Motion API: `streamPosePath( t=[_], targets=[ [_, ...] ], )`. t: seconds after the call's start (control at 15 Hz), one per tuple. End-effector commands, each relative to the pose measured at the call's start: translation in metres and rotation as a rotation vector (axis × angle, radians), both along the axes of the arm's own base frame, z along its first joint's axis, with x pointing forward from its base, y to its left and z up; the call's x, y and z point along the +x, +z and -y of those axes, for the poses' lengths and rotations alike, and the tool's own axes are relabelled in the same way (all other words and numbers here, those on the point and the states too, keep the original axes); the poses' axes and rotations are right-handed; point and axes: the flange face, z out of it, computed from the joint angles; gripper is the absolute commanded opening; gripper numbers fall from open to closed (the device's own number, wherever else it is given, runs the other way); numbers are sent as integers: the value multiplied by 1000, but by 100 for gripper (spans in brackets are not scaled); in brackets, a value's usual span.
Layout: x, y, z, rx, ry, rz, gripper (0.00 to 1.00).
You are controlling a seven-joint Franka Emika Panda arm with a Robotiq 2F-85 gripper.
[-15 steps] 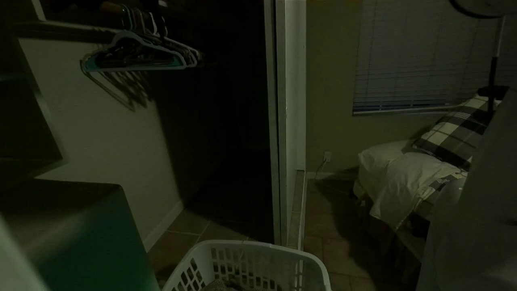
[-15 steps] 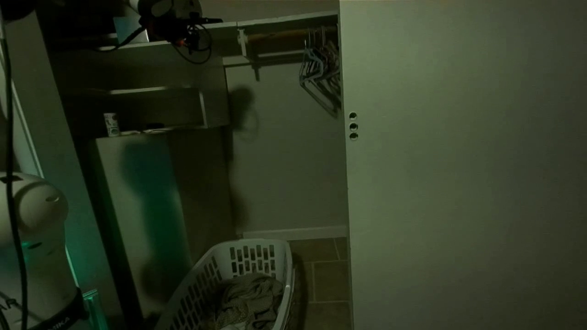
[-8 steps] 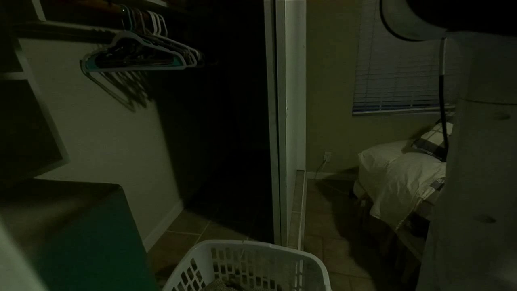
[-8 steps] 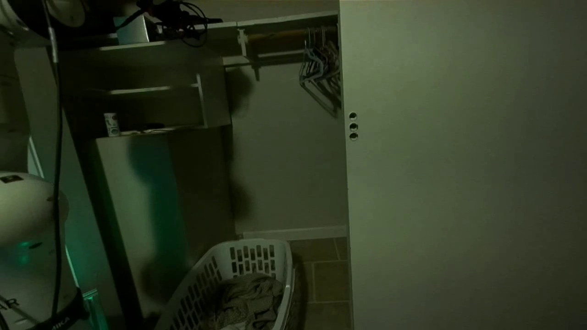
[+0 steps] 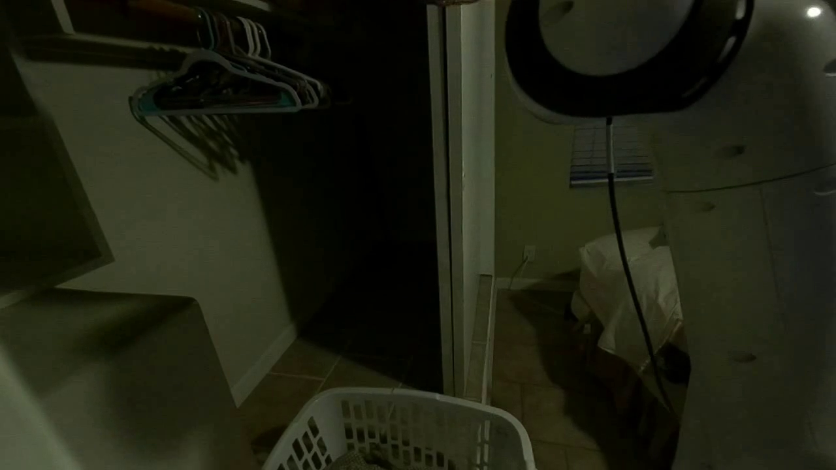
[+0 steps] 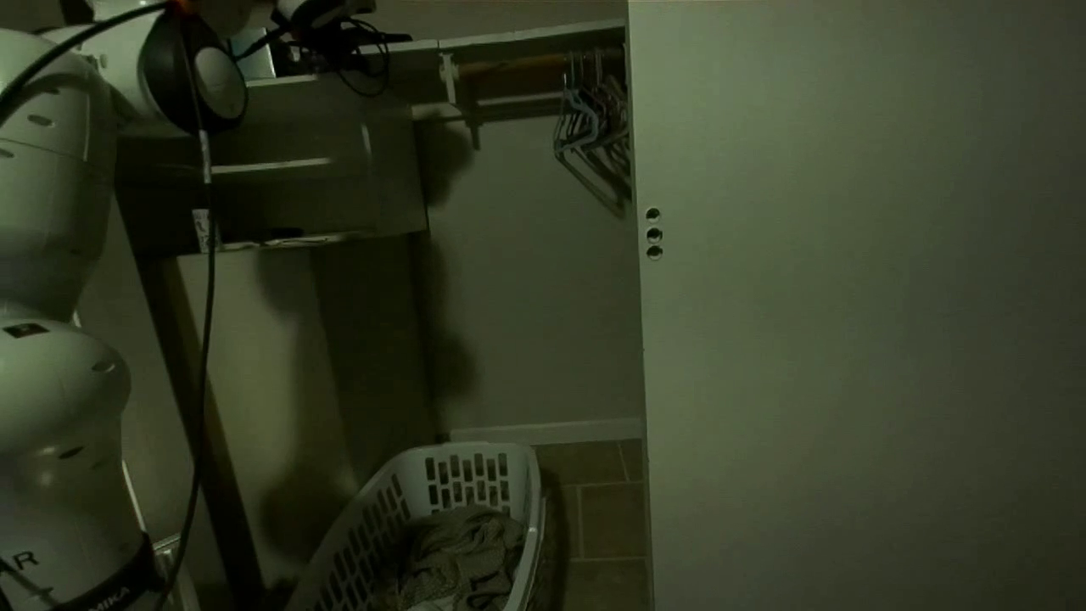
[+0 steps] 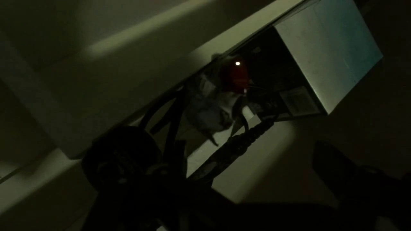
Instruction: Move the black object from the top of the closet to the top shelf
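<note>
The black object, a tangle of dark parts and cables, lies on top of the closet unit in an exterior view. A thin cable loop hangs below the edge. In the wrist view it appears as a dark rounded part and a ribbed strap. My gripper is open, with its fingers wide apart. The strap passes by the left finger; I cannot tell if they touch. Outside, the white wrist is just above the tangle, and the fingers cannot be told from it. The shelf sits below the closet top.
A white-blue box stands beside the tangle, with a dark red shiny item near it. A can stands on the lower shelf. Hangers hang in the closet. A laundry basket stands below. A sliding door covers the right.
The arm's links and elbow have swung into both exterior views. The hand still does not cover the clothes rail. The cable loop hangs higher than one second ago. The teal light on the cabinet side is gone.
</note>
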Motion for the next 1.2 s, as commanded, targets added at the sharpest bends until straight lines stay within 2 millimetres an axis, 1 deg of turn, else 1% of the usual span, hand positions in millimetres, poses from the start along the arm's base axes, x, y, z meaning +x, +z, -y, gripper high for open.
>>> streamPosePath(
  t=[0.0, 0.27, 0.33, 0.4, 0.47, 0.53, 0.67, 0.73, 0.8, 0.87, 1.0, 1.07, 1.13],
  targets=[
    [12, 3, -5, -6, 12, -6, 100],
    [10, 4, -7, -10, 50, -19, 100],
    [9, 3, -8, -16, 62, -23, 99],
    [8, 2, -9, -24, 75, -27, 93],
    [7, 1, -10, -39, 84, -28, 85],
    [7, -1, -12, -50, 95, -33, 78],
    [6, -5, -14, -78, 109, -40, 92],
    [6, -7, -15, -85, 116, -43, 96],
    [6, -9, -16, -97, 121, -44, 96],
    [6, -10, -17, -102, 124, -46, 93],
    [8, -12, -17, -109, 123, -43, 76],
    [9, -13, -17, -113, 120, -40, 64],
    [10, -13, -16, -113, 117, -38, 56]
  ],
)
